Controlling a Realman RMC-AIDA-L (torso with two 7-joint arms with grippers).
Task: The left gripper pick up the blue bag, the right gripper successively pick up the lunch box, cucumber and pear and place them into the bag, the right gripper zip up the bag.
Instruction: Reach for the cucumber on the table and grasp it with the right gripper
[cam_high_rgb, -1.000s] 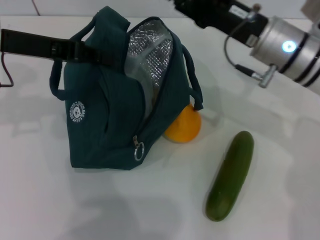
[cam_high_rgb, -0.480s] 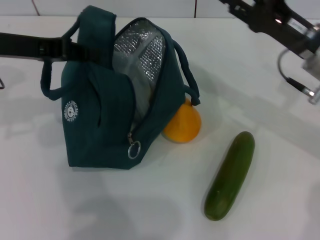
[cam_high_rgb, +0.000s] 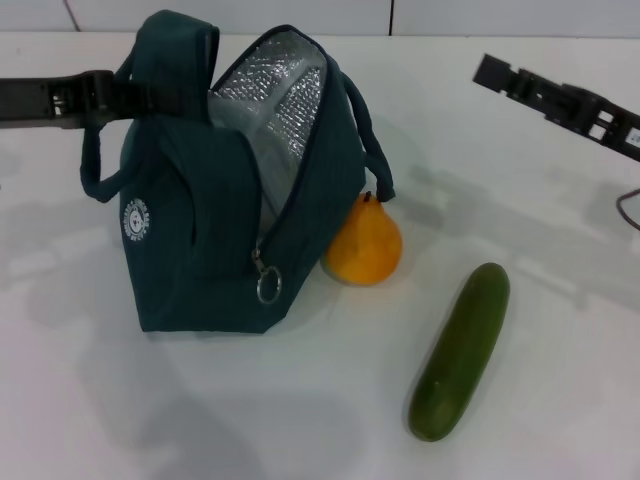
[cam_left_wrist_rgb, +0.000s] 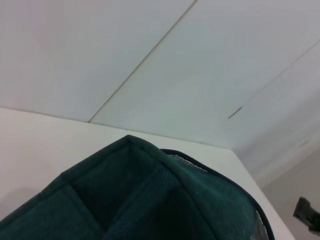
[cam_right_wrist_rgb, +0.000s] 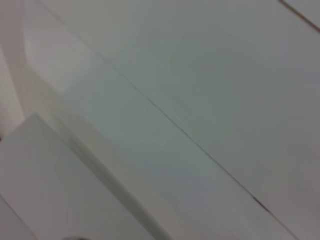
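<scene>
The blue bag (cam_high_rgb: 200, 230) stands on the white table left of centre, its mouth open and the silver foil lining showing. My left gripper (cam_high_rgb: 108, 90) reaches in from the left and is shut on the bag's top flap. In the left wrist view only the bag's top (cam_left_wrist_rgb: 150, 200) shows. The pear (cam_high_rgb: 365, 248) rests against the bag's right side. To the right of it the cucumber (cam_high_rgb: 460, 350) lies free on the table. My right gripper (cam_high_rgb: 488, 70) hovers at the upper right, apart from everything. The lunch box is out of view.
A ring zip pull (cam_high_rgb: 267, 288) hangs at the bag's front corner. The white table (cam_high_rgb: 300, 420) stretches in front of the bag and around the cucumber. A pale wall fills the right wrist view.
My right arm has pulled back to the right, away from the bag's mouth. The bag has shifted slightly left and stands more upright in my left gripper.
</scene>
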